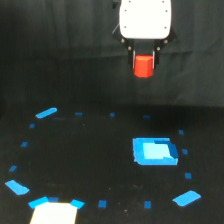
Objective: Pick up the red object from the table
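Exterior view, single frame.

Item 1: gripper (144, 56), upper centre-right of the frame. White rounded body at the top edge, dark fittings below it. Short dark fingers (132, 54) sit on either side of the block, closed against it.

Item 2: red object (143, 66), directly beneath the white body, held between the fingers. Bright red-orange, narrower than the body above. It hangs in front of the dark backdrop, well above the blue square in the picture and apart from it.

Item 3: table (90, 155), black surface filling the lower half of the frame.

Item 4: blue square patch (154, 151), lower right of centre, flat on the table.

Item 5: small blue tape marks (46, 113), scattered in a rough ring around the table; larger slanted pieces at upper left, lower left and lower right.

Item 6: pale rectangular shape (54, 212), bottom left edge, blurred; nature unclear.
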You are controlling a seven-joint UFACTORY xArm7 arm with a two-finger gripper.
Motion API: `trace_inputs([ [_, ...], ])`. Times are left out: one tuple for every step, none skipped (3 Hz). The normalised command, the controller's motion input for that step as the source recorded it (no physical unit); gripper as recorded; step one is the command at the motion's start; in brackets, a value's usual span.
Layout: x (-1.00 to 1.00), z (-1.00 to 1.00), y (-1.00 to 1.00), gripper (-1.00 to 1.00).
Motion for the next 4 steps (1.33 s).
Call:
trace_inputs([
  [-0.7, 0.06, -0.35, -1.0],
  [-0.13, -0.13, -0.31, -1.0],
  [-0.03, -0.07, -0.06, -0.96],
  [-0.17, -0.1, 0.04, -1.0],
])
